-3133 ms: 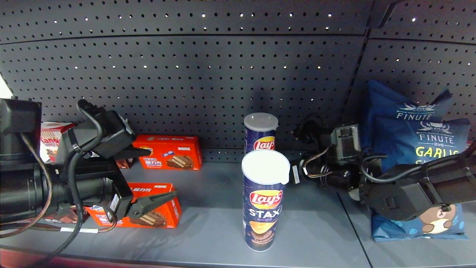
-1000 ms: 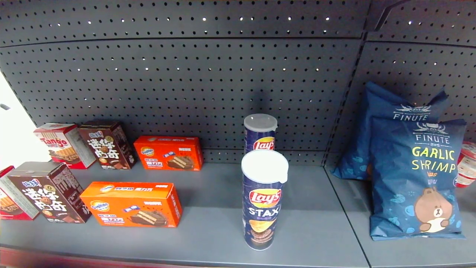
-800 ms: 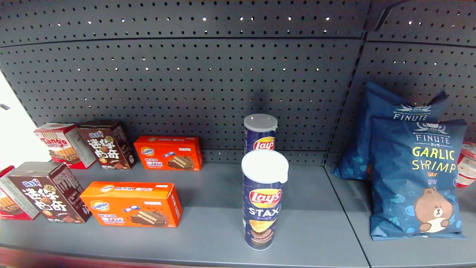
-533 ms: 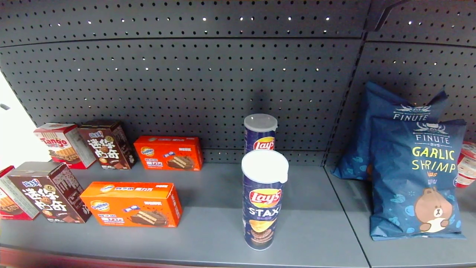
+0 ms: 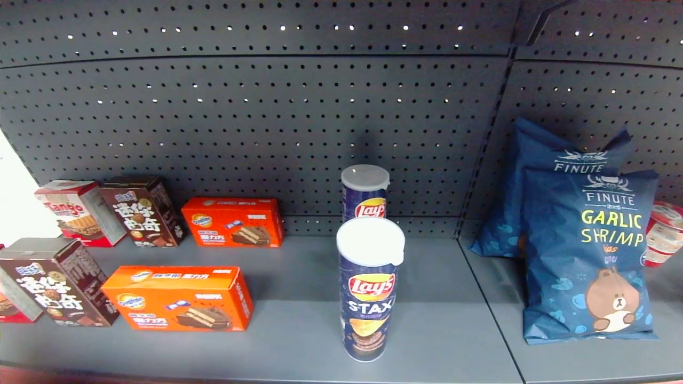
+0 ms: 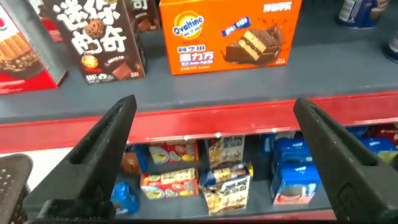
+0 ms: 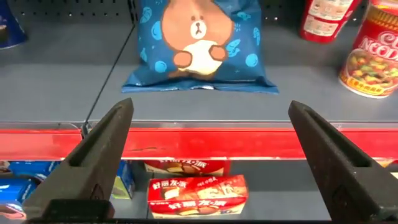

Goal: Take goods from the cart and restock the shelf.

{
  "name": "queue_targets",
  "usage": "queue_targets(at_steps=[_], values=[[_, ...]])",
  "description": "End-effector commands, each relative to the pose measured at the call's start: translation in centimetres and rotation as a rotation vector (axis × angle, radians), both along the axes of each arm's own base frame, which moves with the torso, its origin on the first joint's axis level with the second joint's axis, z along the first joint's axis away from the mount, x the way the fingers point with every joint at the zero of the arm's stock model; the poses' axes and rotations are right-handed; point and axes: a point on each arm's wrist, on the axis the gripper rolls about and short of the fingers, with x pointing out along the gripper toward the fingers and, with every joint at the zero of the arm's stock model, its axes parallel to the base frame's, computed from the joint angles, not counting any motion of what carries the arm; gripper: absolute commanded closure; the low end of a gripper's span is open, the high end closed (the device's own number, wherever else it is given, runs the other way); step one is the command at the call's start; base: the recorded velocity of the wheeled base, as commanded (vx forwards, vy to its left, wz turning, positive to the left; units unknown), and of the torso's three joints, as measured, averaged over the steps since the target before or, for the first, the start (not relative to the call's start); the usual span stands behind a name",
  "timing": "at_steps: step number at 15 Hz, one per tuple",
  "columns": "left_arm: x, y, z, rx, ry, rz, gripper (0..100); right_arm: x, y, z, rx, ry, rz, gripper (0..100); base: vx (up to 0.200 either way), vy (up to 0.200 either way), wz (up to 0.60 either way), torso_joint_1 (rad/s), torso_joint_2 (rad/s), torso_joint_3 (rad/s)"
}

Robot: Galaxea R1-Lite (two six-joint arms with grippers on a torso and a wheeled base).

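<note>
The grey shelf (image 5: 299, 325) holds two blue chip cans, one at the front (image 5: 370, 288) and one behind it (image 5: 365, 192). Orange wafer boxes (image 5: 176, 298) and brown boxes (image 5: 53, 288) lie to the left. Blue shrimp-chip bags (image 5: 587, 256) stand on the right. My left gripper (image 6: 214, 104) is open and empty in front of the shelf's red edge (image 6: 217, 118), facing an orange box (image 6: 230, 34). My right gripper (image 7: 210, 107) is open and empty too, just outside the red edge (image 7: 205, 143), facing the blue bag (image 7: 199, 43).
Red cup noodles (image 7: 376, 53) stand right of the bag, also at the far right (image 5: 661, 234). A lower shelf with boxed snacks (image 6: 217, 180) and a red box (image 7: 196, 190) lies under the red edge. Free shelf room lies between the front can and the bags.
Both arms, over the shelf 3.1 s ago, have pulled back out of the head view. In the last half second the head camera shifted slightly; the goods have not moved.
</note>
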Motion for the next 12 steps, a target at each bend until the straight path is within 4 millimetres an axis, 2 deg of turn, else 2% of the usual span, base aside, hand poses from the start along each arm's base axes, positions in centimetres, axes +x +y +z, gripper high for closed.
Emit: queue_targets(at_steps=[1,12], values=[[-0.04,0.00,-0.02,-0.003,-0.006,0.004,0,0.06,-0.01,0.01,-0.003,0.006,0.001,0,0.000,0.000,0.00,0.000,0.00,0.000],[-0.04,0.00,-0.02,-0.005,-0.005,0.004,0,0.07,-0.01,0.00,-0.004,0.009,0.001,0,0.000,0.000,0.00,0.000,0.00,0.000]])
